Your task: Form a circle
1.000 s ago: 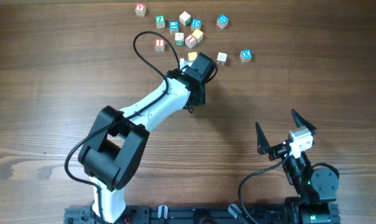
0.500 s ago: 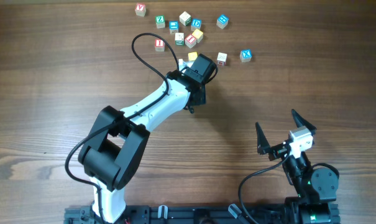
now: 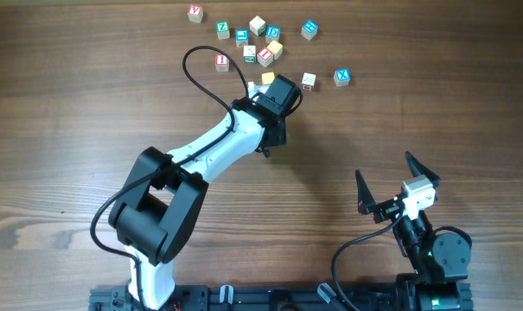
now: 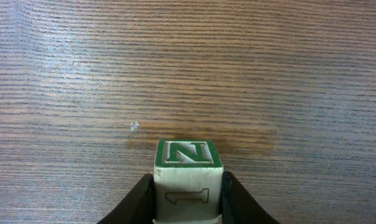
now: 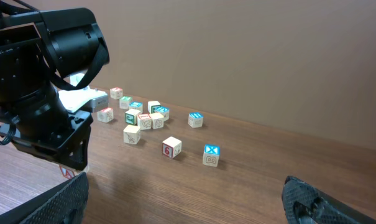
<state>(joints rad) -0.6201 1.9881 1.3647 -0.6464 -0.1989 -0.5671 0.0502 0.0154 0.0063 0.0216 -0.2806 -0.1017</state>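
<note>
We see a brown wooden surface (image 3: 417, 121) with lots of tiny letter cubes at its far side. The circle (image 3: 265, 54) is the small bunch of six cubes there. One has a red letter, one is yellow, two are blue and two are pale. They sit close together, and it does not look like a neat round ring. More cubes lie loose around it. A red Y cube (image 3: 195, 13) and a green Z cube (image 3: 223, 29) are to the left of it. A red I cube (image 3: 222, 61) is lower on that side. A blue cube (image 3: 309, 29) is to the right of the bunch. A pale cube with a red 6 (image 3: 308, 80) and a blue X cube (image 3: 342, 77) are lower on the right, near each other but not touching. The left arm (image 3: 218, 142) reaches up to just below the bunch. The left jaws are clamped on a pale cube with a green N (image 4: 186, 152) on top, one jaw on each side of it. We cannot tell if this N cube touches the surface. It is near the circle but not part of it. The right arm (image 3: 417, 229) stays far back at the near right side, well apart from all the cubes. The right jaws are spread wide apart and have nothing in them.
</note>
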